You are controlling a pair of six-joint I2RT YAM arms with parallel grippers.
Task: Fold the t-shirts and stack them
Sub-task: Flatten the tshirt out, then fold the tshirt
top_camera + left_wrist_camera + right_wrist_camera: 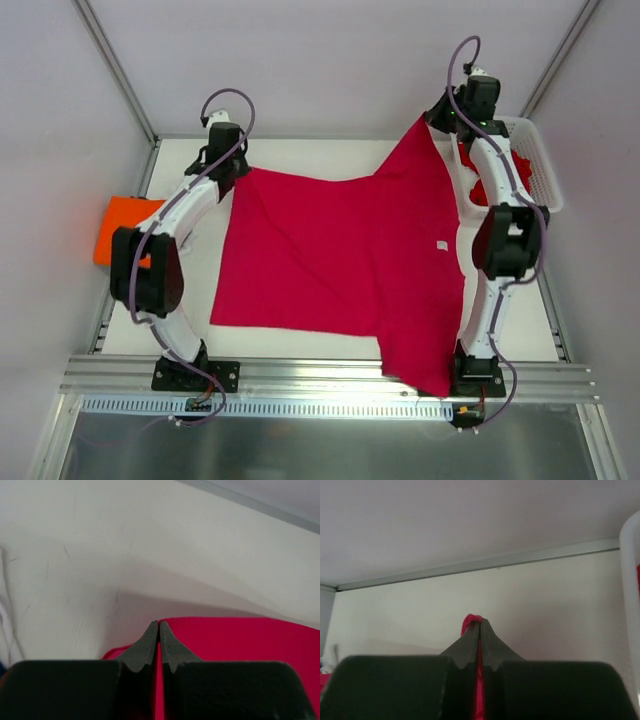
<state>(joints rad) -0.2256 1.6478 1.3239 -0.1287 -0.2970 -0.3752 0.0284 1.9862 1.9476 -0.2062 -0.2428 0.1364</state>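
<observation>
Crimson-pink t-shirt [340, 260] spread across white surface [310, 155], near-right part draped over front rail [300, 375] | left hand [158, 625] clenched on far-left corner, raised by far edge | right hand [480, 622] clenched on far-right corner, raised beside basket [548, 175] holding red t-shirt [487, 188] | orange t-shirt [118, 225] at left edge | open surface along far edge and near-left

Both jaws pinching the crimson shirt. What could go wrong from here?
The right jaws hold only a small tuft of the crimson shirt at their tips; it may slip under tension.
The shirt's near corner hangs over the front rail beside the base of the right arm; it could snag when dragged.
The white basket sits close to the right arm; a swing might knock it.
</observation>
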